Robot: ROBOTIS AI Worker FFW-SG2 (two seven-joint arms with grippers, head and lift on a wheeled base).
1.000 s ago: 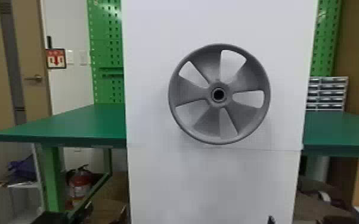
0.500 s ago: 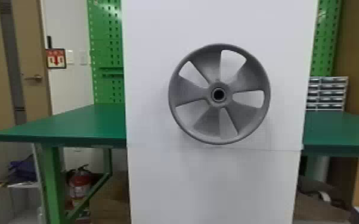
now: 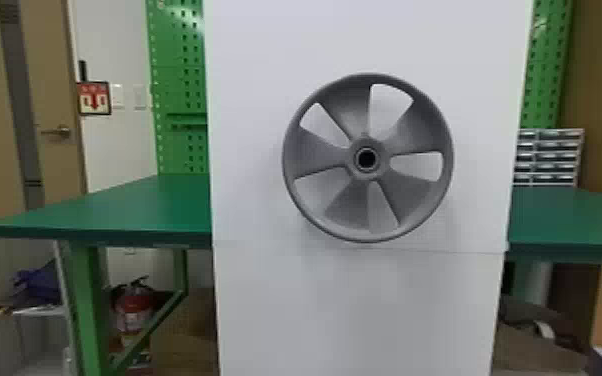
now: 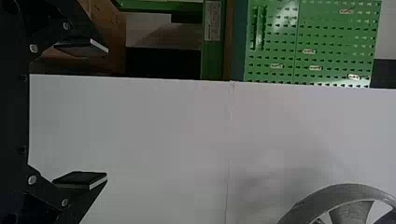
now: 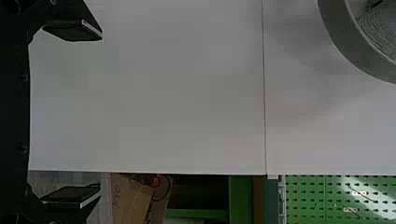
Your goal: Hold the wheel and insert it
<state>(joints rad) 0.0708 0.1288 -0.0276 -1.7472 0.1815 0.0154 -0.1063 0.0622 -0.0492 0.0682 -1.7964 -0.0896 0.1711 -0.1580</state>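
The grey spoked wheel (image 3: pixel 315 150) stands upright against the white panel (image 3: pixel 355 310), its dark round hub hole facing the head camera. In the left wrist view, the left gripper (image 4: pixel 106 112) is open with nothing between its fingers, and part of the wheel (image 4: pixel 327 200) shows beyond it at the lower right corner. The right gripper (image 5: pixel 101 112), in the right wrist view, is also spread open and holds nothing. The wheel's rim (image 5: pixel 345 44) curves through that view's upper right corner, apart from the fingers.
Green tabletops (image 3: pixel 130 205) extend on both sides of the panel, with perforated green boards (image 3: pixel 180 90) behind. A fire extinguisher (image 3: pixel 134 307) stands below the left tabletop, and a small drawer cabinet (image 3: pixel 550 155) is at the right.
Dark arm parts that showed along the head view's bottom edge, at left and right, one second ago have dropped out of it. The wheel has stayed put.
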